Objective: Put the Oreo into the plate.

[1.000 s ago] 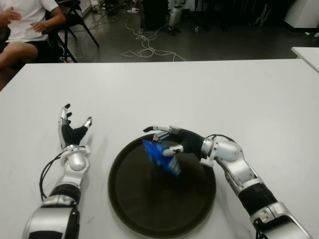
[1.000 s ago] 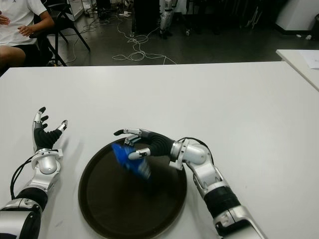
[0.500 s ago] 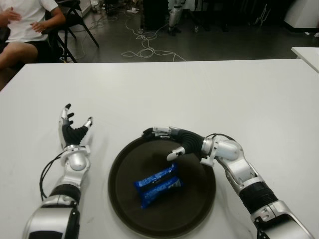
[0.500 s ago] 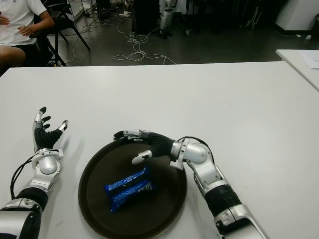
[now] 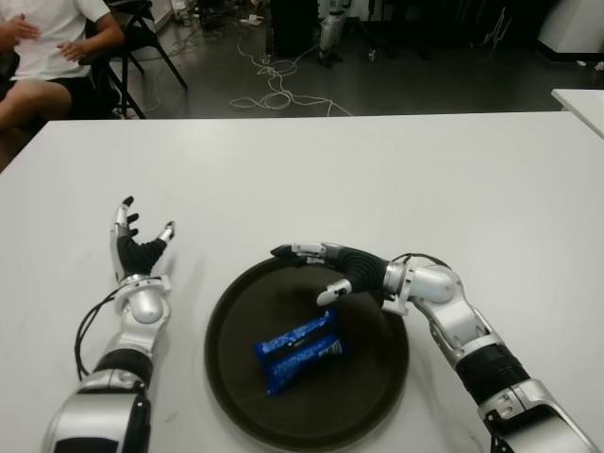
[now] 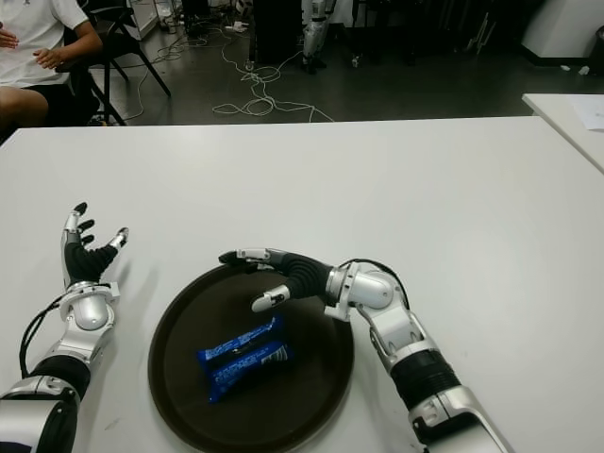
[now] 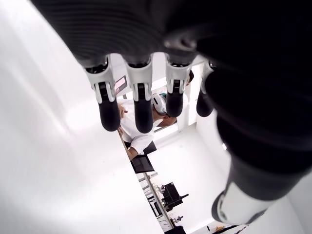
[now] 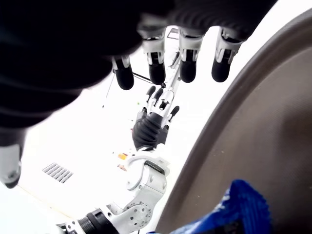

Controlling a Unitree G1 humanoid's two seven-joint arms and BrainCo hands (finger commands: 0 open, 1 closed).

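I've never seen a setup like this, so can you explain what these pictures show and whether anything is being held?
It is a humanoid robot at a white table. Two pictures come from cameras in its head, looking down; the other two from cameras on its wrists. A blue Oreo pack lies in a dark round plate. The right robot hand hovers open over the plate's far edge, holding nothing. The left robot hand shows open to the plate's left, also holding nothing. A person sits beyond the table.

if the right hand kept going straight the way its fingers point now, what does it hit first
The right hand points toward the robot's left, open above the plate's far rim. Carrying on, it would likely pass over bare table and first meet the left hand, upright beside the plate. Height is unclear, so it might clear it.
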